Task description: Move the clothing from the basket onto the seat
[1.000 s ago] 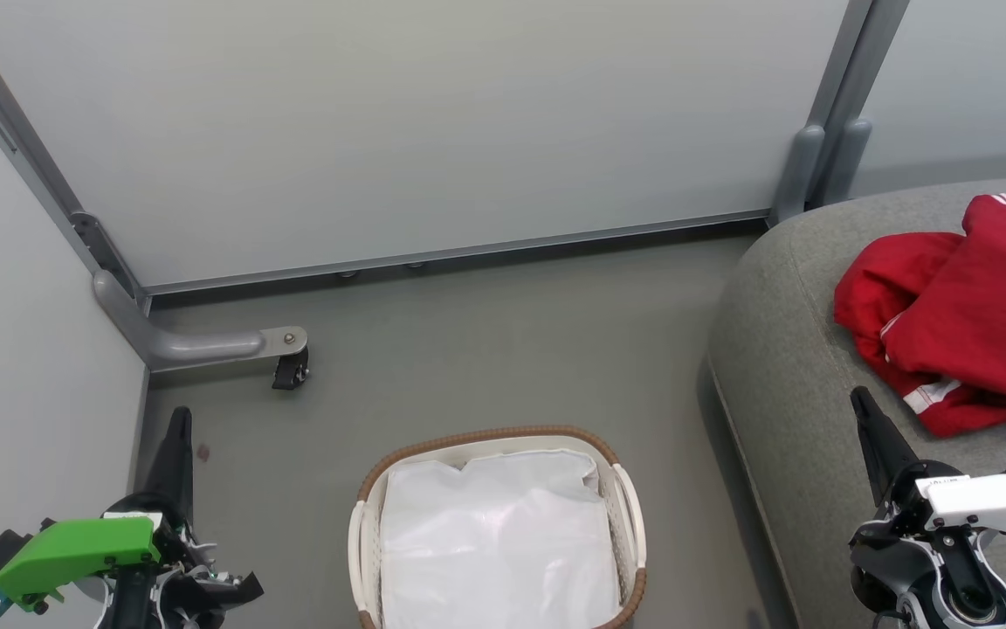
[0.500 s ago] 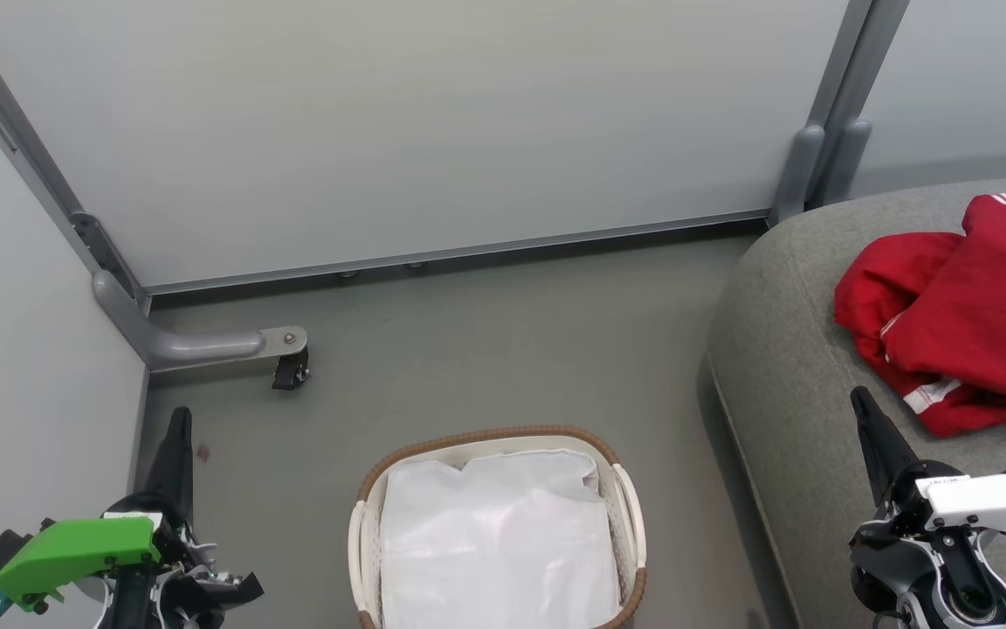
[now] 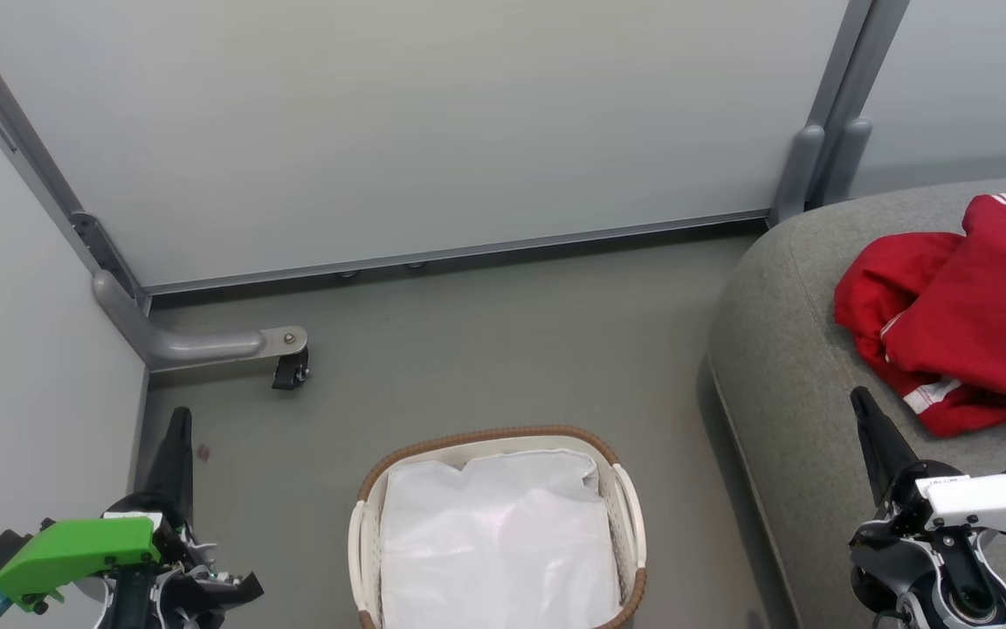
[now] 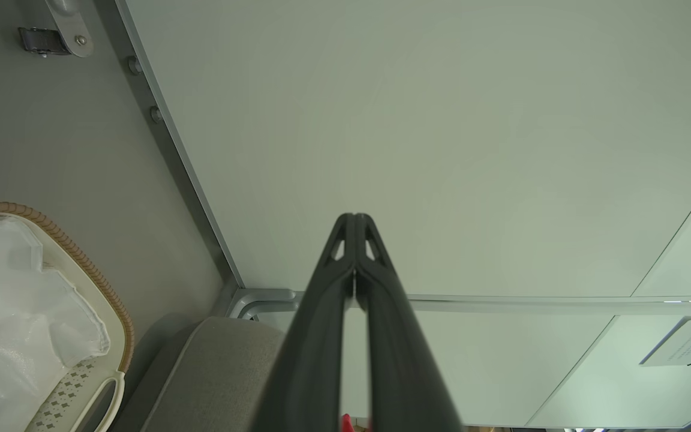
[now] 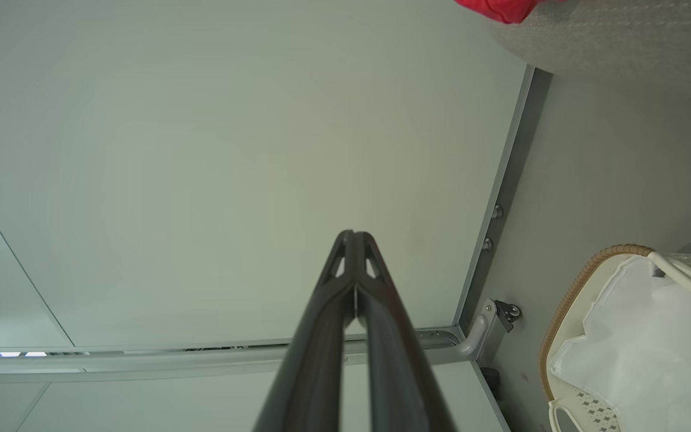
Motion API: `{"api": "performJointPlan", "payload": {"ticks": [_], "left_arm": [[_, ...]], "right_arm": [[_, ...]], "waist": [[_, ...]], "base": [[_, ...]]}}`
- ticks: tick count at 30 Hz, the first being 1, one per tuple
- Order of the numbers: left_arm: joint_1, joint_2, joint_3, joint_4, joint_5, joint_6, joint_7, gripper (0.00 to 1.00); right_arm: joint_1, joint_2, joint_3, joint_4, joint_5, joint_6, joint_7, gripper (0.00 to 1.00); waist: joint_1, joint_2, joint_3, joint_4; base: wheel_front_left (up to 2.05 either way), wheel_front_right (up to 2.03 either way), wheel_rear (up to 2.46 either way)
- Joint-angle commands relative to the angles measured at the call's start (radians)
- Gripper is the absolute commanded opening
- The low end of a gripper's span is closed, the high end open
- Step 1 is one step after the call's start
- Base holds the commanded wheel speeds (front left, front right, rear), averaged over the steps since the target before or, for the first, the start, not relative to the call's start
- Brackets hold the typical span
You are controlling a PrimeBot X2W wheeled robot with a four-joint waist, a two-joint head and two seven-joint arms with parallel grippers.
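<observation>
The red clothing (image 3: 961, 314) with white stripe trim lies crumpled on the grey seat (image 3: 782, 367) at the right; a corner of the clothing (image 5: 501, 7) peeks in at the top of the right wrist view. The white basket (image 3: 616, 489) with its brown woven rim stands on the floor at bottom centre, holding just a white liner. My left gripper (image 3: 180, 418) is shut and empty, left of the basket. My right gripper (image 3: 859, 397) is shut and empty over the seat's front edge, just below the clothing. In each wrist view the fingertips (image 4: 354, 219) (image 5: 354, 235) press together.
Pale partition panels (image 3: 398, 122) wall off the back and left. A grey foot with a black caster (image 3: 289, 371) juts onto the floor at the left. Grey posts (image 3: 817, 166) stand beside the seat's far corner. Open floor lies between the basket and the back panel.
</observation>
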Motion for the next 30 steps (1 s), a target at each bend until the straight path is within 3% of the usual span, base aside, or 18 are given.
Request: {"api": "performJointPlan", "payload": {"ticks": [1,30], "left_arm": [[-0.010,0.007,0.002,-0.002,-0.003,-0.006,0.003,0.00],[-0.010,0.007,0.002,-0.002,-0.003,-0.006,0.003,0.00]], "right_arm": [[0.010,-0.006,-0.002,-0.003,0.003,0.000,0.002,0.00],[0.010,-0.006,-0.002,-0.003,0.003,0.000,0.002,0.00]], "waist": [[0.0000,-0.0001,0.000,0.000],[0.0000,-0.0001,0.000,0.000]], "base": [[0.00,0.00,0.00],[0.00,0.00,0.00]]}}
